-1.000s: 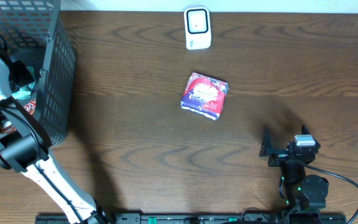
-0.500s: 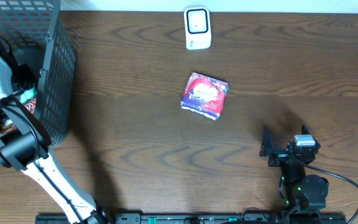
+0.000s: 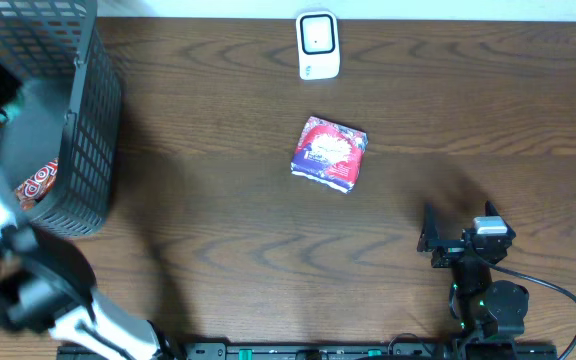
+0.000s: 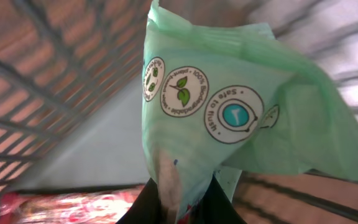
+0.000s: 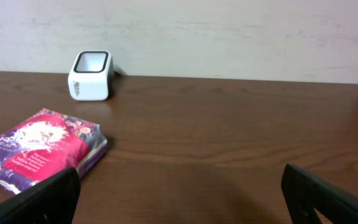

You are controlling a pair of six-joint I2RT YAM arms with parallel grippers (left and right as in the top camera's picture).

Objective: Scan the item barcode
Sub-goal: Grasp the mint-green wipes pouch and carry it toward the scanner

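Observation:
In the left wrist view my left gripper (image 4: 182,202) is shut on the bottom edge of a pale green packet (image 4: 229,106) with round printed labels, which hangs in front of the blurred basket bars (image 4: 55,81). From overhead, the left arm reaches over the grey plastic basket (image 3: 88,120) at the far left, and its gripper is hard to make out there. The white scanner (image 3: 318,45) stands at the back middle of the table. My right gripper (image 3: 426,230) rests open at the front right, with nothing between its fingers (image 5: 42,199).
A red and purple packet (image 3: 329,153) lies flat in the middle of the table, also seen in the right wrist view as the red and purple packet (image 5: 42,146), with the scanner (image 5: 91,66) behind it. Another red packet (image 3: 38,180) lies in the basket.
My left gripper has shut on the green packet inside the basket and risen with it. The right arm has not moved.

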